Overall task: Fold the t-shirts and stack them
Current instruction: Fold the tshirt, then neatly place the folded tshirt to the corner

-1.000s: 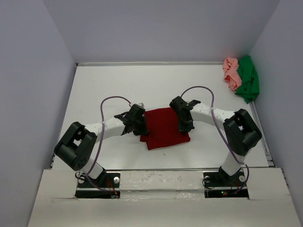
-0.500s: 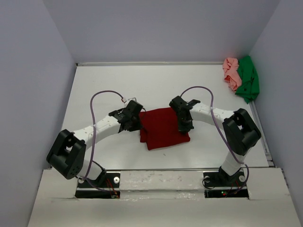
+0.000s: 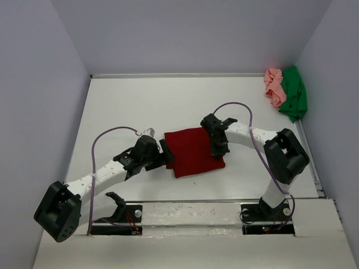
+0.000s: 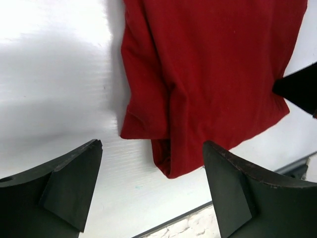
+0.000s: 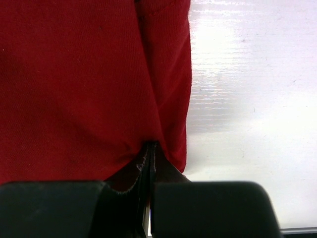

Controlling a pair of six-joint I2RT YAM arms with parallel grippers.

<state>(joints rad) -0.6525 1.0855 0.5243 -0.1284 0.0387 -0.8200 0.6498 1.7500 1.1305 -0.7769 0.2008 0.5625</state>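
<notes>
The dark red t-shirt [image 3: 193, 151] lies folded into a rough square in the middle of the white table. My left gripper [image 3: 166, 158] stands open just off its left edge, touching nothing. In the left wrist view the shirt [image 4: 208, 74] lies ahead of the spread fingers [image 4: 74, 183], with its near corner between them. My right gripper [image 3: 218, 150] is shut on the shirt's right edge. In the right wrist view the red cloth [image 5: 89, 74] puckers where the gripper [image 5: 150, 148] pinches it. The pale pink t-shirt [image 3: 274, 87] and bright green t-shirt [image 3: 294, 92] lie crumpled together in the far right corner.
Grey walls close in the table [image 3: 123, 106] on the left, back and right. The raised near ledge [image 3: 190, 210] with both arm bases runs just below the red shirt. In the left wrist view the right gripper's black tip [image 4: 299, 91] shows at the shirt's far side.
My left gripper has opened, let go of the red shirt's left edge and drawn back toward the near left. The right gripper has stayed shut on the right edge.
</notes>
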